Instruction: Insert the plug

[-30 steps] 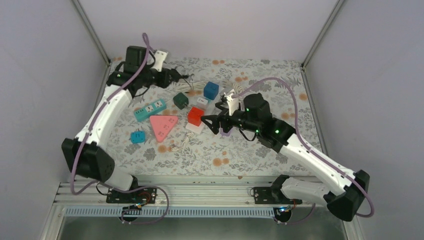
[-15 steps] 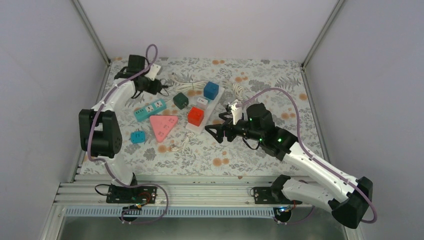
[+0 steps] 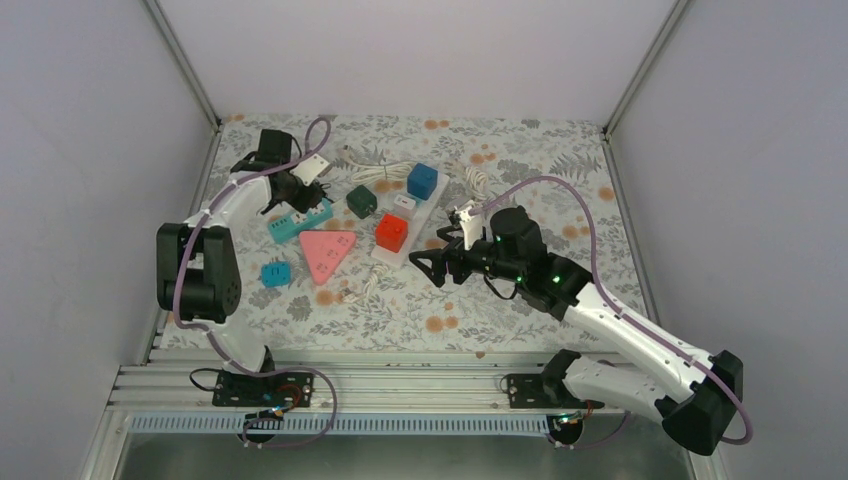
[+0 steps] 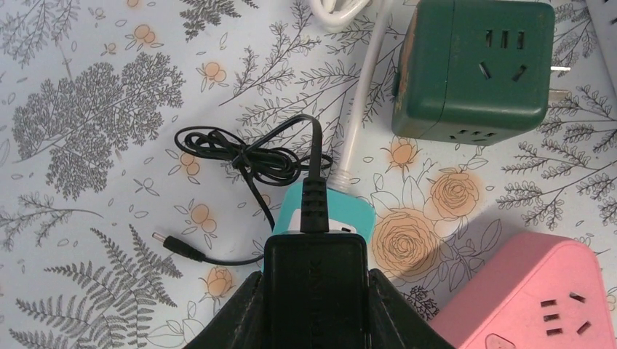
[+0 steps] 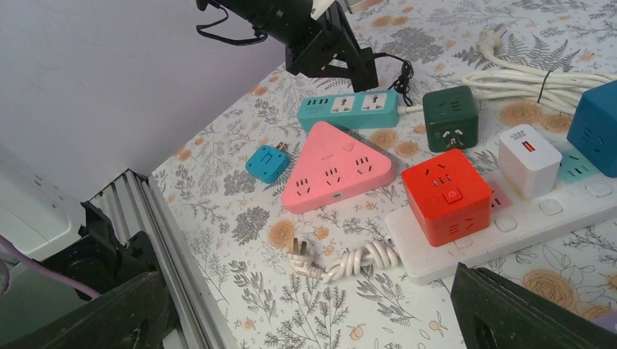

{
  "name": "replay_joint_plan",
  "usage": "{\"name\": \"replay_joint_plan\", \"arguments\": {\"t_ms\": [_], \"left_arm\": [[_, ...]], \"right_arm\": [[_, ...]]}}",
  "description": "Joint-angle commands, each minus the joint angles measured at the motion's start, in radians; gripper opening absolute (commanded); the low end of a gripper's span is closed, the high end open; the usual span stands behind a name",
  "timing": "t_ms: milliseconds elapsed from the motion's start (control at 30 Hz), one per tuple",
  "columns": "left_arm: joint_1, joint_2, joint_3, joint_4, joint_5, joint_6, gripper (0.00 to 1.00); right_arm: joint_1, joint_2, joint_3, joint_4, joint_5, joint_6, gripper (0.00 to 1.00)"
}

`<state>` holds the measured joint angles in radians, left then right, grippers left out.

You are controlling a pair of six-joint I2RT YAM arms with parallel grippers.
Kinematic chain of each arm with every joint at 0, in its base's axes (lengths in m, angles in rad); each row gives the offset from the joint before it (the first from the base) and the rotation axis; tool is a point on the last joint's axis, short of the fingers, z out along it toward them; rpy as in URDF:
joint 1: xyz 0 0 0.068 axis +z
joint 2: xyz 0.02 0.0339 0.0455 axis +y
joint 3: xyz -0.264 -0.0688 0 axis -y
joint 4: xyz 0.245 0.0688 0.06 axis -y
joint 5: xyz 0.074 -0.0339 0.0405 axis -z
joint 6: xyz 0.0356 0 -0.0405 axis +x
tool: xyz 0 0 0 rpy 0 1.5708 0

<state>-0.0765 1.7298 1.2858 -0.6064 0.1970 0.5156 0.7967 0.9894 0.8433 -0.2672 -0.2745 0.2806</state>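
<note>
As left gripper (image 4: 314,320) holds adapter (image 4: 314,269), strip (image 5: 524,218) bears charger (image 5: 529,149)

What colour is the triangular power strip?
The triangular power strip is pink, clearest in the right wrist view.

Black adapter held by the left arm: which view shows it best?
Left wrist: the black adapter fills the foreground, gripped in the left pincer, cord trailing over the teal strip. Right wrist and top views show only a small dark shape.
</note>
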Motion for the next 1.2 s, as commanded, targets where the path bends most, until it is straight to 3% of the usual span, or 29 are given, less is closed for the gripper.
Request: {"name": "replay_joint_plan", "arguments": {"t_ms": [0,300,800,1033,1167], "left_arm": [[0.000,0.005,-0.015,0.038,0.021,0.068,0.05],[0.007,0.010,-0.093,0.099,0.105,0.120,0.05],[0.051,0.029,-0.131,0.125,0.101,0.154,0.05],[0.058,0.084,-0.107,0.057,0.213,0.220,0.05],[0.057,0.112,-0.079,0.035,0.154,0.241,0.06]], "right_arm": [[-0.007,-0.005,0.005,0.005,0.001,0.003,1.00],[-0.007,0.010,0.002,0.013,-0.005,0.006,1.00],[-0.007,0.033,-0.008,0.033,-0.005,0.024,1.00],[-0.007,0.029,-0.001,0.023,0.002,0.016,1.00],[-0.007,0.029,-0.002,0.024,0.004,0.014,1.00]]}}
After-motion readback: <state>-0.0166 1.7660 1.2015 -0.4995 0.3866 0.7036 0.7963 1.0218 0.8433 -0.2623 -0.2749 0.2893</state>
